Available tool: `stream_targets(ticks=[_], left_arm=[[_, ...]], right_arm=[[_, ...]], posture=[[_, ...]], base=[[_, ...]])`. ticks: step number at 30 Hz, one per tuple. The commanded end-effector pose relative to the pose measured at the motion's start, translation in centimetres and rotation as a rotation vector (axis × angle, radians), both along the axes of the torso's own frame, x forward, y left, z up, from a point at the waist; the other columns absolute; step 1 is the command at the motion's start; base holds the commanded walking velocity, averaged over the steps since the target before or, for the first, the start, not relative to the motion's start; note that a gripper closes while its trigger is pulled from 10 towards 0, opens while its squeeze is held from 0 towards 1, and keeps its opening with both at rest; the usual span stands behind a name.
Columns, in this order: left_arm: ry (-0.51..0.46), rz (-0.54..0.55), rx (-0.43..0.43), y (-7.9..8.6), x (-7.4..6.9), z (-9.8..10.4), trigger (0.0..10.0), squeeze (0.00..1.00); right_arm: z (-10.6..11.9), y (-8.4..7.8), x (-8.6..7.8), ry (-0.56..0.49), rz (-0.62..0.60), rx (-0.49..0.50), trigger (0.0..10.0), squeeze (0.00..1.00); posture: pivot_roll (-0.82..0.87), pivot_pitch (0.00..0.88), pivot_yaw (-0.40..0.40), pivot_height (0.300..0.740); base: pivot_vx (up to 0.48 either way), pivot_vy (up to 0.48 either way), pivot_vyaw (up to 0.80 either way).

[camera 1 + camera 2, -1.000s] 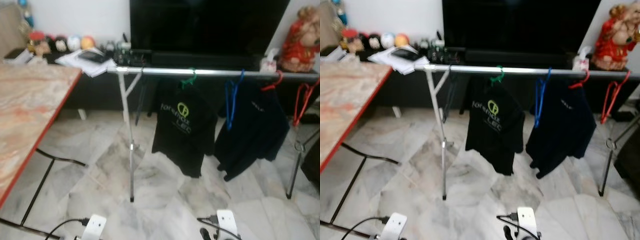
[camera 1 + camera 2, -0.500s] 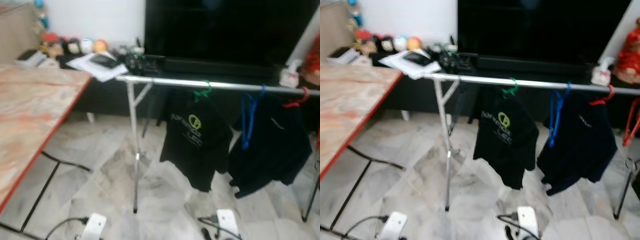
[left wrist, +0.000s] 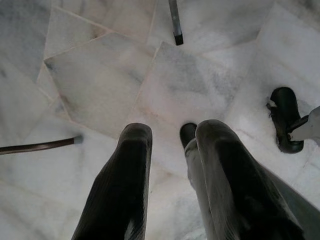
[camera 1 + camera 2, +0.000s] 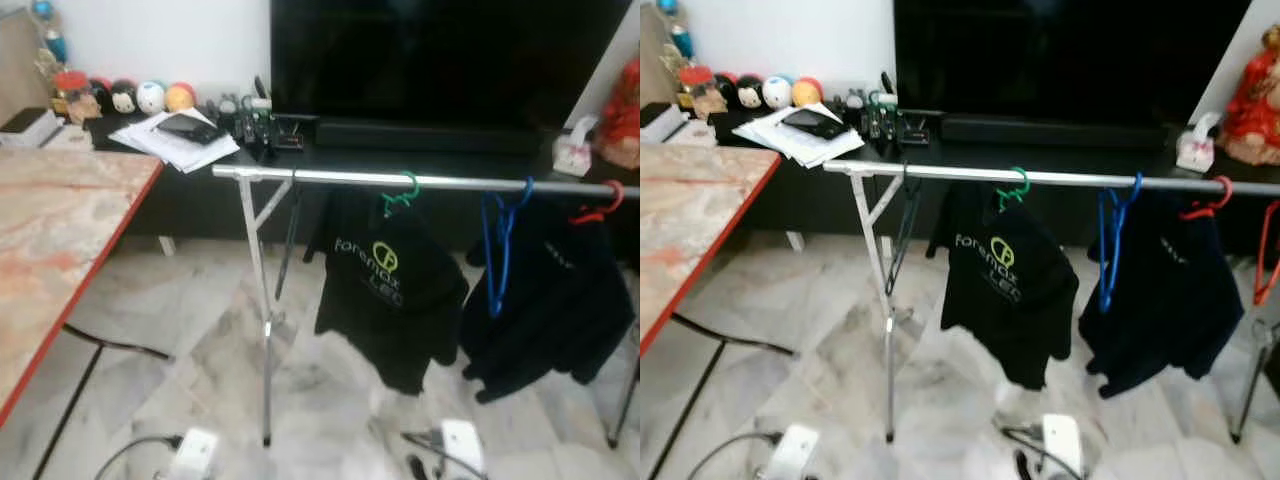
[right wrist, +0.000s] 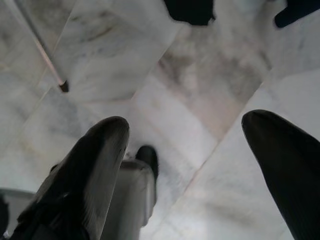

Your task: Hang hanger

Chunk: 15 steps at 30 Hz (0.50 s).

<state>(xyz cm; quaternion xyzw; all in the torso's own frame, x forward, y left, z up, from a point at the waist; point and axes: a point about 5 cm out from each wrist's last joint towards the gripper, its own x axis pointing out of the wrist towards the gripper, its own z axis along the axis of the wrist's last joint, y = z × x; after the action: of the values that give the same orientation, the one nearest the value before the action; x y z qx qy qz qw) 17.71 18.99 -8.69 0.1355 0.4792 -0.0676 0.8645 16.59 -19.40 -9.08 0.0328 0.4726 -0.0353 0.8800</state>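
Note:
A silver clothes rail (image 4: pixel 400 180) stands before me on thin legs. From it hang a green hanger (image 4: pixel 400 195) with a black printed T-shirt (image 4: pixel 385 295), a bare blue hanger (image 4: pixel 497 250) and a red hanger (image 4: pixel 595 205) with a dark shirt (image 4: pixel 560 310). Another red hanger (image 4: pixel 1268 255) sits at the far right end. A thin dark hanger (image 4: pixel 902 235) dangles near the left end. Both arms hang low over the marble floor. My left gripper (image 3: pixel 175 131) is open and holds nothing. My right gripper (image 5: pixel 187 120) is wide open and holds nothing.
A marbled table (image 4: pixel 60 230) with a red edge fills the left side. Behind the rail stand a low black cabinet (image 4: pixel 200 190) with papers and small balls, a large dark TV (image 4: pixel 440 50) and a red figurine (image 4: pixel 1255 95). A rack leg (image 4: pixel 262 340) reaches the floor ahead.
The whole picture has shifted and grown sharper, so the camera has moved. The rail, hangers and clothes stay as they were, and both arms still hang low.

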Motion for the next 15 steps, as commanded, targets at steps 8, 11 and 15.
stream_targets(ticks=[8,11,15], left_arm=[[0.019,-0.001,0.019,0.79,-0.51,-0.13,10.0,0.0],[0.018,-0.001,0.017,0.82,-0.51,-0.12,10.0,0.0],[0.017,0.0,0.019,0.9,-0.48,-0.09,10.0,0.0]], right_arm=[[0.07,0.37,0.24,-0.017,-0.026,0.021,10.0,0.0],[0.07,0.42,0.25,-0.018,-0.025,0.022,10.0,0.0],[0.08,0.49,0.29,-0.019,-0.023,0.024,10.0,0.0]], posture=[[-0.02,0.0,-0.056,0.74],[-0.02,0.0,-0.055,0.74],[-0.02,0.0,-0.052,0.74]], base=[[0.25,0.0,0.0],[0.308,0.0,0.0],[0.337,0.0,0.0]])
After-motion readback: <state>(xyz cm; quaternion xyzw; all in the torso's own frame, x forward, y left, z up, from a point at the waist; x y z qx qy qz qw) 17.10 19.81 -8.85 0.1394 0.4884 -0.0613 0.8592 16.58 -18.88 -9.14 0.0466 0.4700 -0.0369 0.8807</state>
